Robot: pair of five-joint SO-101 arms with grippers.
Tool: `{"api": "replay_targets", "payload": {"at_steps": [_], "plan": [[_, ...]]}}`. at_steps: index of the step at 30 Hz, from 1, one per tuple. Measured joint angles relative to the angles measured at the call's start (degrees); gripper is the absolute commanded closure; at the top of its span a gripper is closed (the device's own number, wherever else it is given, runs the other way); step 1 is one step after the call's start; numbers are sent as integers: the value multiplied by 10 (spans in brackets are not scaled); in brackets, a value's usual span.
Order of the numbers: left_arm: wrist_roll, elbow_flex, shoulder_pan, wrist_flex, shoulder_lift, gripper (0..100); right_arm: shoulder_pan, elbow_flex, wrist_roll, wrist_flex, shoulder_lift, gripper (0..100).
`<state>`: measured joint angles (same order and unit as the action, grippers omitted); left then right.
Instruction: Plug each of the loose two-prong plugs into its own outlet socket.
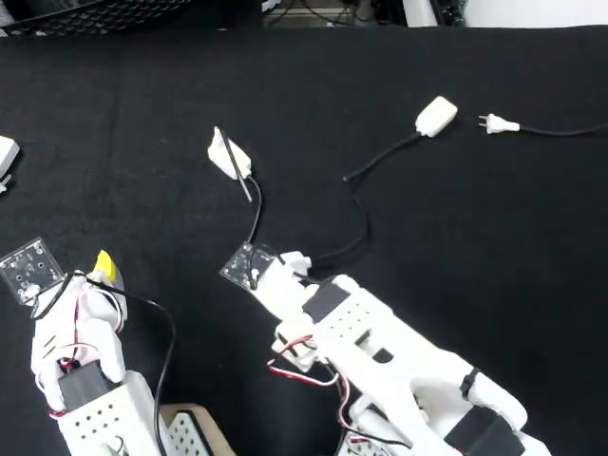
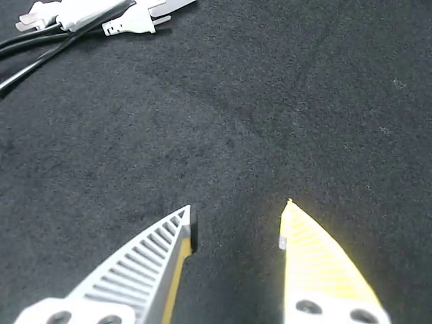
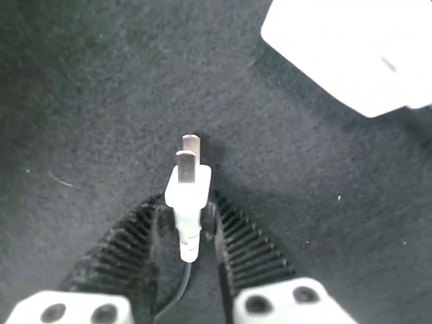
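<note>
WIRED UP: The right arm's fingers [image 3: 236, 243] are clamped on a white two-prong plug [image 3: 189, 182], gripping its body from both sides so the two prongs stick out ahead, free to enter a slot. A white outlet socket [image 3: 351, 54] lies on the black worktop [image 3: 81, 81] just ahead of the prongs and off to one side, not yet in line with them. From above it appears to be the socket nearest that arm, though which black cord feeds the held plug is hard to tell. A second socket [image 1: 436, 116] and another loose plug [image 1: 497, 123] lie near each other at the far side, unjoined. The left arm's fingers [image 2: 317, 256] stand wide over bare worktop, holding nothing, with more white plugs [image 2: 131, 23] and cords lying beyond them.
</note>
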<state>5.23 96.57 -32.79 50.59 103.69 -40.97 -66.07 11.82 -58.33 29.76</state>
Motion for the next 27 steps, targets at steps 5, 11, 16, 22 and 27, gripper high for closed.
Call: {"api": "replay_targets", "payload": {"at_steps": [5, 11, 16, 22, 27], "plan": [[0, 0, 4, 0, 0, 777, 53, 65, 58, -54, 0, 987], [0, 0, 4, 0, 0, 777, 105, 172, 69, -113, 0, 987], [0, 0, 4, 0, 0, 776, 105, 271, 69, -179, 0, 987], [0, 0, 41, -42, 0, 776, 93, 411, 69, -290, 0, 987], [0, 0, 132, -76, 0, 776, 56, 532, 69, -383, -1, 987]]}}
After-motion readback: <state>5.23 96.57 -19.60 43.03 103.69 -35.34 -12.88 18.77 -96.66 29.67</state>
